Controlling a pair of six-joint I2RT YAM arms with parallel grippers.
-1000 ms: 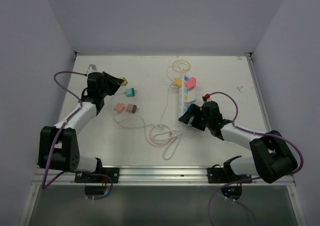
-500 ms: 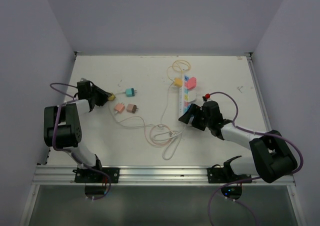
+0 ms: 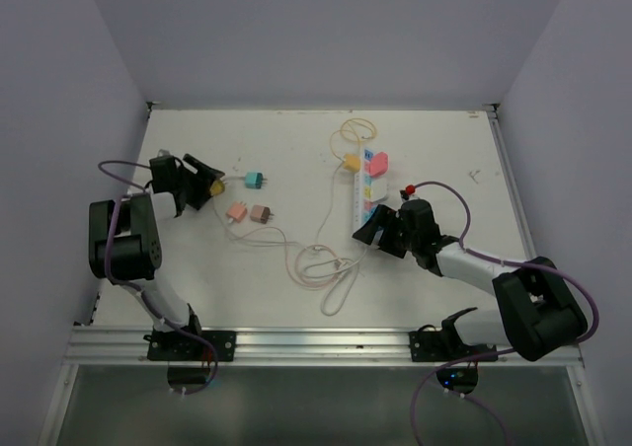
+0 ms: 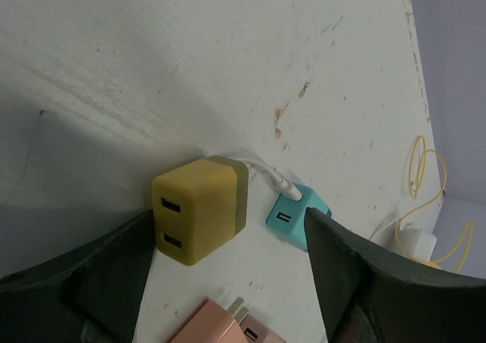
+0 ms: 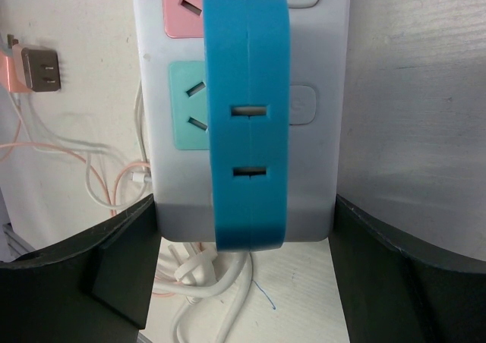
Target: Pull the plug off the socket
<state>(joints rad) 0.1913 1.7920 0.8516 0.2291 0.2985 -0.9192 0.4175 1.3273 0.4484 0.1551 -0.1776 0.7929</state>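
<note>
Where scuffed white table (image 3: 296,140) meets lilac walls (image 3: 326,41), left gripper (image 3: 202,182) spread, right gripper (image 5: 243,206) unclear.

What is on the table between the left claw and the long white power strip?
In the top view, a yellow charger sits right at the left gripper; then a teal plug, a pink plug, a brown plug and looping thin cords lie before the power strip.

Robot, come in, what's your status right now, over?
Left gripper: jaws open around yellow charger on table. Right gripper: jaws straddle power strip's near end, grip unclear. Blue plug still seated. Cords beside strip, none across plug.
</note>
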